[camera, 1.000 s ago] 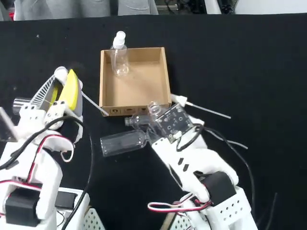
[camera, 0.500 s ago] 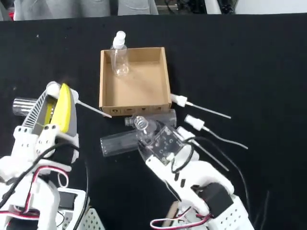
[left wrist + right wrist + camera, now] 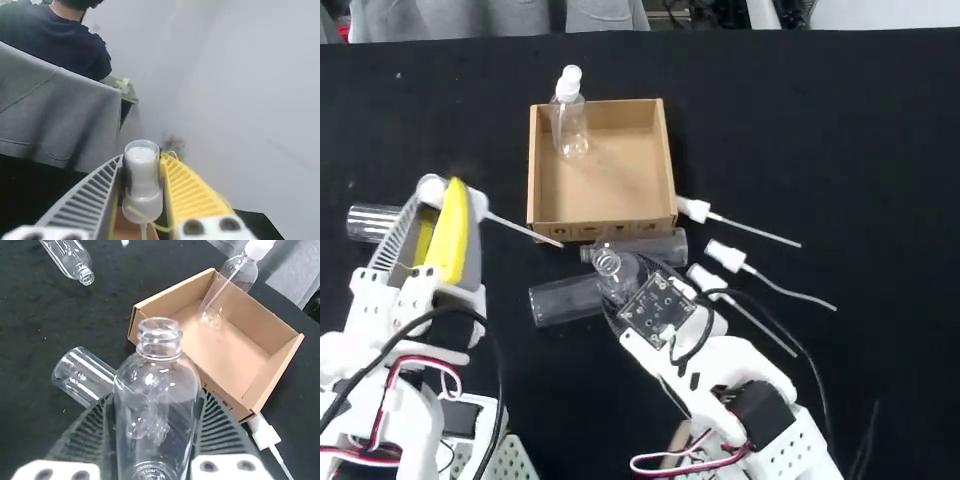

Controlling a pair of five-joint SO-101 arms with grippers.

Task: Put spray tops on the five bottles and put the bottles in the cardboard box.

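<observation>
Toward the surface's near edge the right gripper (image 3: 156, 410) clamps an uncapped bottle (image 3: 157, 372), the left gripper (image 3: 440, 190) by the left edge pinches a spray top (image 3: 142, 172), and farther back the cardboard box (image 3: 665, 150) holds one capped bottle (image 3: 568, 115).

The high camera hangs above the tabletop (image 3: 840, 120) and looks down, with both arm bases at its near edge and the box (image 3: 610, 185) farther off. The left wrist camera looks along the left pincer (image 3: 143, 157), very near its spray top (image 3: 142, 175), up toward a wall. The right wrist camera looks along the right pincer (image 3: 156, 400), past its bottle (image 3: 152, 375), down on the tabletop. It shares the box with the high view.
</observation>
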